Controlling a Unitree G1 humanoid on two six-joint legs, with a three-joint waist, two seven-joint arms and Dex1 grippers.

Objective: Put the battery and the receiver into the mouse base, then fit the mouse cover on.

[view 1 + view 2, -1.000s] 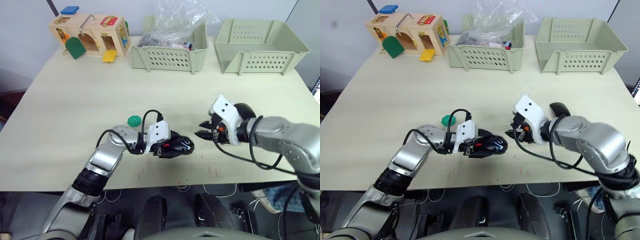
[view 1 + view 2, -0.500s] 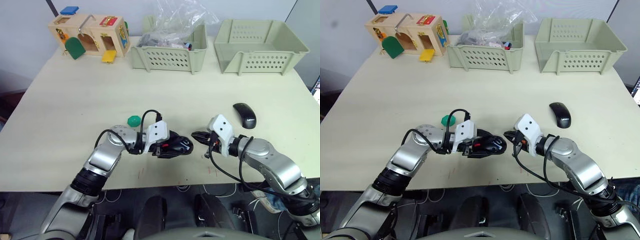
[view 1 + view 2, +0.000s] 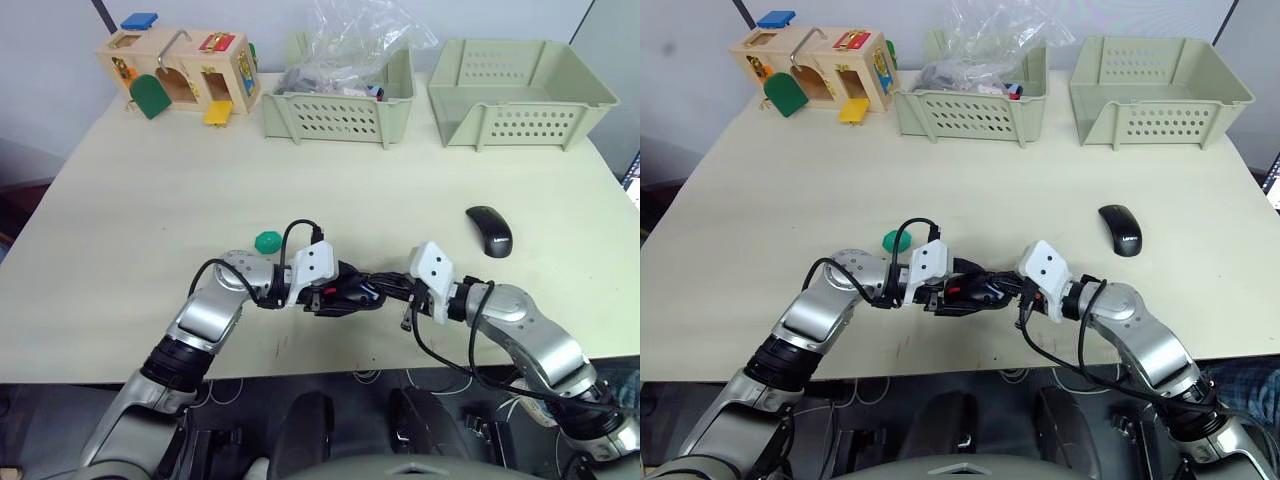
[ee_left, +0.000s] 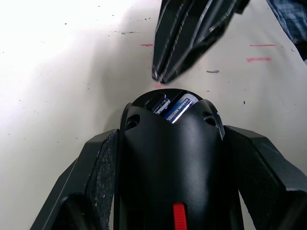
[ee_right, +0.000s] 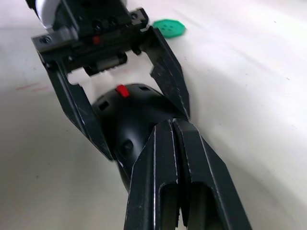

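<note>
The mouse base (image 4: 172, 153) is held a little above the table's front middle, my left gripper (image 3: 345, 291) shut on its two sides. Its open end shows a blue and silver battery (image 4: 178, 109) lying in the compartment, and a red part (image 5: 123, 90) shows on the body. My right gripper (image 3: 386, 287) is shut, fingers pressed together, its tips just short of the base's open end; I see nothing between them. I cannot make out the receiver. The mouse cover (image 3: 489, 230), a smooth black shell, lies on the table to the right, apart from both grippers.
A green disc (image 3: 267, 241) lies just behind my left gripper. At the back edge stand a wooden latch box (image 3: 180, 70), a basket with a plastic bag (image 3: 340, 105) and an empty basket (image 3: 515, 90). Red marks dot the table front.
My right gripper has moved left and toward me, from by the mouse cover to the mouse base's open end, leaving the cover in plain sight. The left gripper kept still with the base.
</note>
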